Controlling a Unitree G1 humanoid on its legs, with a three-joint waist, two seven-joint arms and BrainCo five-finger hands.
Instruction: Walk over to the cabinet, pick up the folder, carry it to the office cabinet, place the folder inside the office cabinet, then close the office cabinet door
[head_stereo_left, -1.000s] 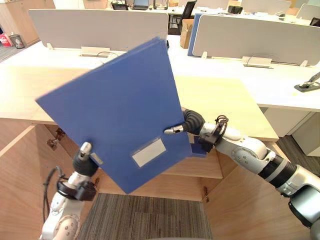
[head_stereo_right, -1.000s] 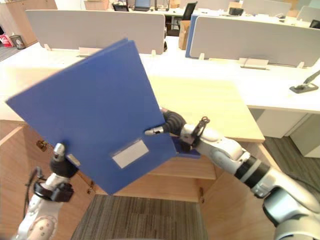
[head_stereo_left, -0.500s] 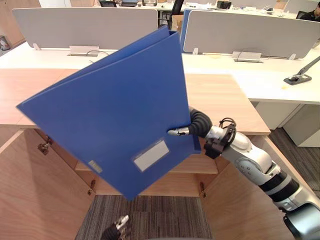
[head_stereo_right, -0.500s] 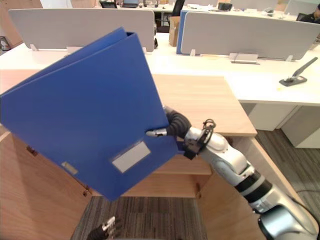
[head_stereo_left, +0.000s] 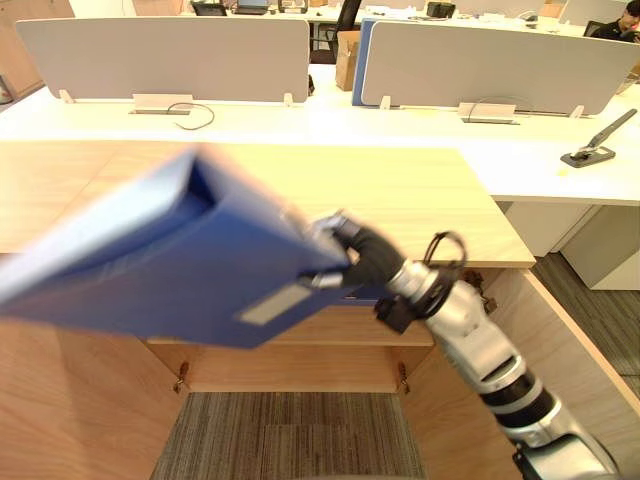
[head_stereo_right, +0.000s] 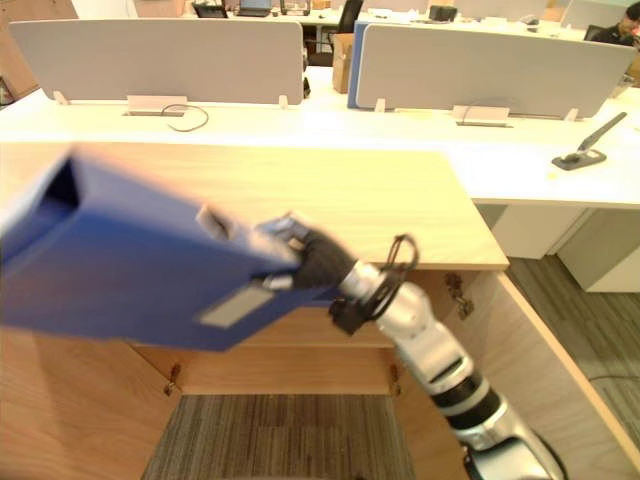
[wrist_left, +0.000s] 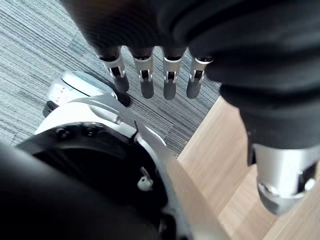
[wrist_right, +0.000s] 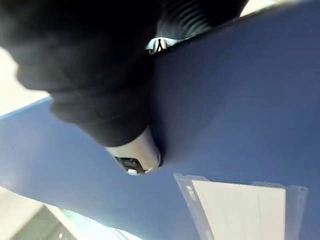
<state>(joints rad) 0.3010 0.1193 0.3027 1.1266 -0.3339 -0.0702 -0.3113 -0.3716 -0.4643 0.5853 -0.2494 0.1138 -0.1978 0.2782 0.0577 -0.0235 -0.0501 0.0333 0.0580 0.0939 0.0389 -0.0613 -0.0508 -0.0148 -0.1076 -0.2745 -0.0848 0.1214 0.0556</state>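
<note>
Folder (head_stereo_left: 170, 270), blue and wide, hangs in mid-air in front of the open wooden cabinet (head_stereo_left: 420, 200), level with the front edge of its top. The right hand (head_stereo_left: 365, 262) is clamped on one corner; in the right wrist view its thumb (wrist_right: 135, 155) presses on the broad face near a clear label pocket (wrist_right: 240, 205). Gripping the corner probably leaves the rest free to slide in over the shelf (head_stereo_left: 300, 345). The folder lies tilted, label side facing the robot and downward. Its long axis runs almost level from the hand out to the robot's left, and its thick hollow end faces left and partly toward the head cameras. The left hand (wrist_left: 150, 75) hangs empty over the carpet (head_stereo_left: 290, 435), fingers straight.
</note>
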